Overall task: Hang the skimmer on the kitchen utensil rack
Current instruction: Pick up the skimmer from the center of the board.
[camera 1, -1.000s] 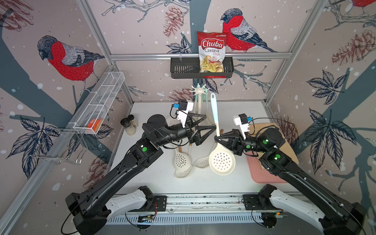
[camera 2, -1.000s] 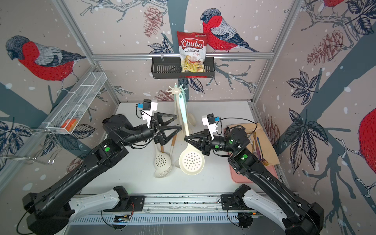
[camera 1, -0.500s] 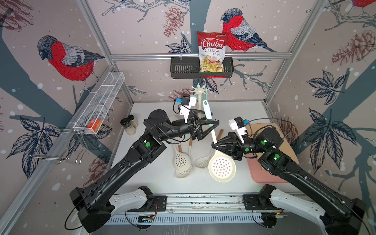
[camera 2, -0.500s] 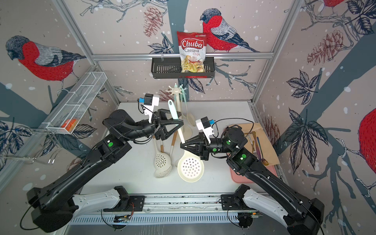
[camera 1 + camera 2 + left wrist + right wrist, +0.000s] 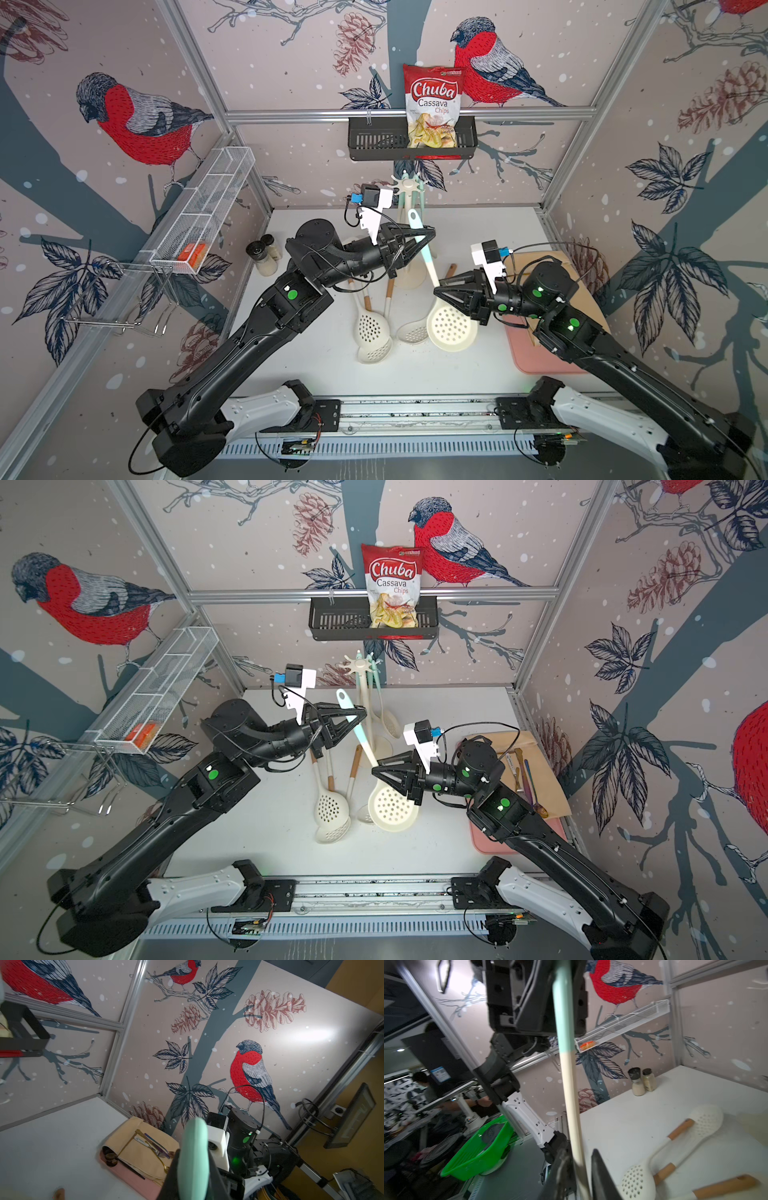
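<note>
The skimmer (image 5: 451, 328) has a cream perforated bowl, a cream shaft and a mint handle (image 5: 358, 729). It stands tilted, bowl well above the table and handle end near the kitchen utensil rack (image 5: 409, 185), a cream stand with a star top. My left gripper (image 5: 430, 237) is shut on the mint handle (image 5: 194, 1157). My right gripper (image 5: 436, 291) sits around the cream shaft (image 5: 569, 1084) just above the bowl. It is open, with a gap between the shaft and one finger (image 5: 600, 1174).
Two other skimmers (image 5: 370, 328) and a slotted spoon (image 5: 411, 332) lie on the table beside the rack's base. A mint-handled utensil (image 5: 388, 721) hangs from the rack. Behind it are a black basket (image 5: 374, 141) and chips bag. Shakers (image 5: 262, 253) stand left, a pink tray (image 5: 536, 353) right.
My left gripper moved onto the mint handle and closed on it. My right gripper, shut on the shaft before, has loosened. The skimmer's handle end has tilted toward the left arm.
</note>
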